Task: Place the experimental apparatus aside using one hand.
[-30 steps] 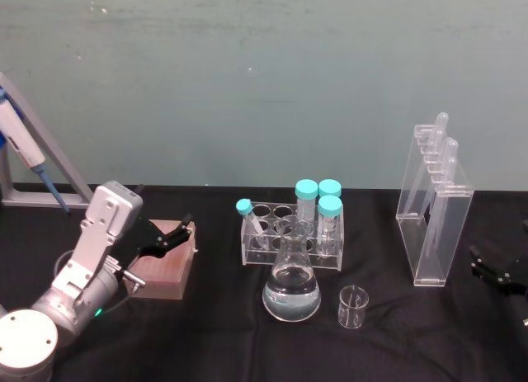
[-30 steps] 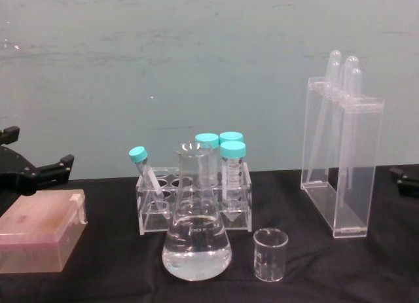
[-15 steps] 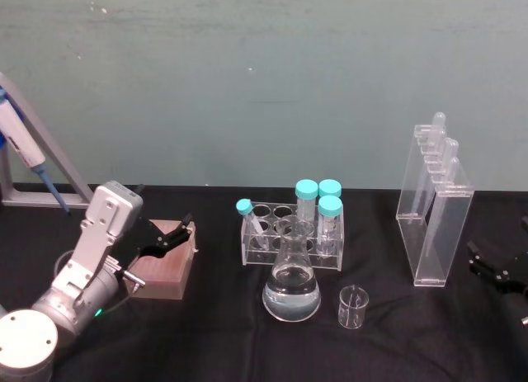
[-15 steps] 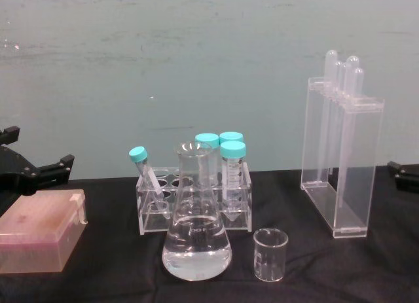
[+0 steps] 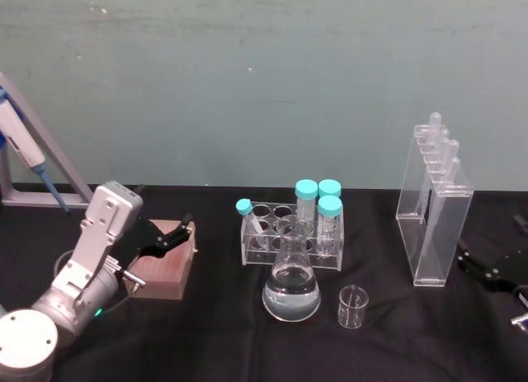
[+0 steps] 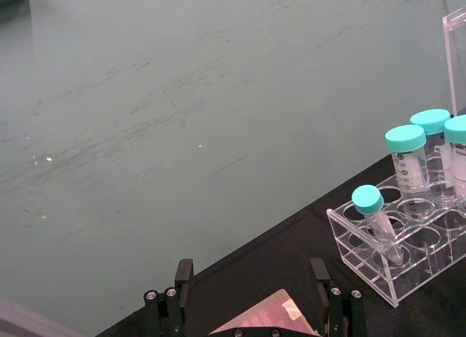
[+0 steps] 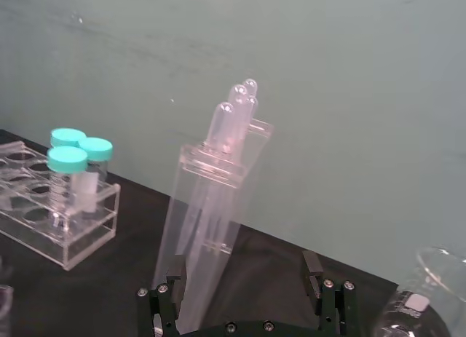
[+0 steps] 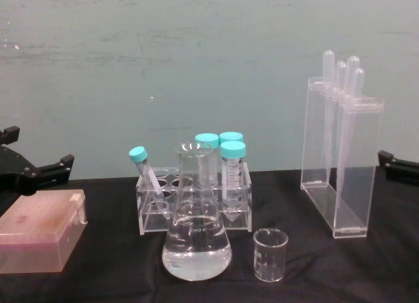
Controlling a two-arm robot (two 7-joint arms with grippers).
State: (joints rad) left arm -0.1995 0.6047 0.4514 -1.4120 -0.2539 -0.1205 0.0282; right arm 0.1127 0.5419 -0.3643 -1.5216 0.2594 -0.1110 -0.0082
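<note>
Standing: flask [image 5: 291,291] x1, beaker [image 5: 352,307] x1, stand [image 5: 432,225] x1, capped tubes [image 5: 329,221] x4.

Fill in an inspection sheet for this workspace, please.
Surface: black table, no spills seen.
Job's things: tube stand upright at the right; flask with clear liquid and empty beaker in front, standing apart.
Clutter: tube rack holding four capped tubes, behind the flask; pink box at the left.
Grippers: left gripper open, fingers above the pink box; right gripper open, right of the tube stand, apparently apart from it.
Cables: thin grey cable by the left arm.
Surroundings: teal wall; pipette at far left.
</note>
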